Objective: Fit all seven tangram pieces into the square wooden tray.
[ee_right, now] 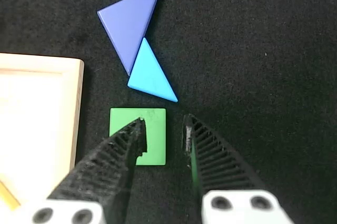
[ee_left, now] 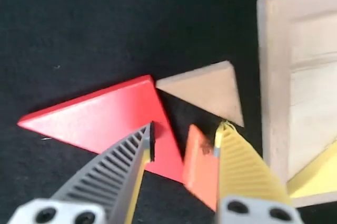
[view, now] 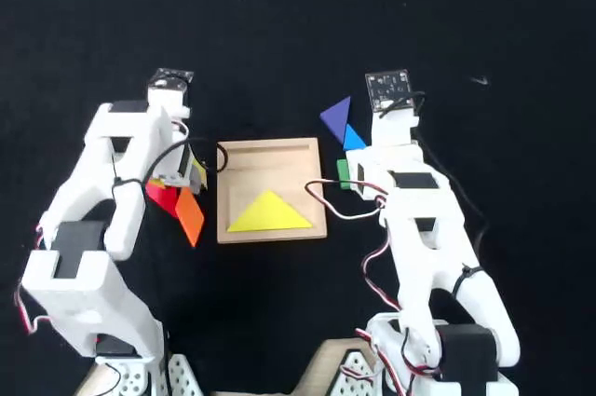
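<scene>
In the high view, the red triangle (view: 160,197) is largely covered by the left arm (view: 121,172), and only a narrow strip of the green square (view: 343,174) is left uncovered by the right arm (view: 410,200). In the left wrist view, the wooden tray (ee_left: 274,76) and the yellow triangle (ee_left: 316,179) in it are cut off by the picture's edge. The orange piece (ee_left: 199,166) is partly hidden behind a finger of the left claw (ee_left: 184,129). In the right wrist view, part of the green square is overlapped by the right claw (ee_right: 163,129), and the tray is cropped.
</scene>
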